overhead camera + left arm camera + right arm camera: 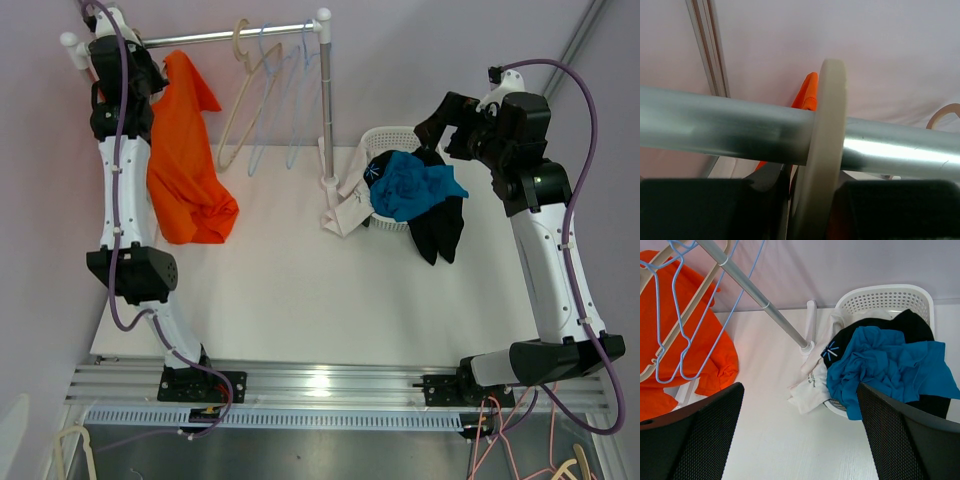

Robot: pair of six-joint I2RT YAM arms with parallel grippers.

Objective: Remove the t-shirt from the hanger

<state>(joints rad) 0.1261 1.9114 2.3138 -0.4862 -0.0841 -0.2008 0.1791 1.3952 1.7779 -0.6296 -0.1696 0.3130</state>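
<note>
Rail (230,36): far side.
Orange t-shirt (185,180): far left, on its hanger (827,140); not removed, whole task left.
Basket (385,137): right.
Right gripper (800,440): spread wide, empty.
Left gripper (812,210): flanking hanger hook at rail; clamped or not, cannot tell.

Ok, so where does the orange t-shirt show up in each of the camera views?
Top external: the orange t-shirt hangs at upper left, under the metal rail, its hem on the table.
Left wrist: only a sliver shows at centre, just behind the metal rail.
Right wrist: it fills the left edge.
Shared landmark: the metal rack, visible in all three views.
</note>
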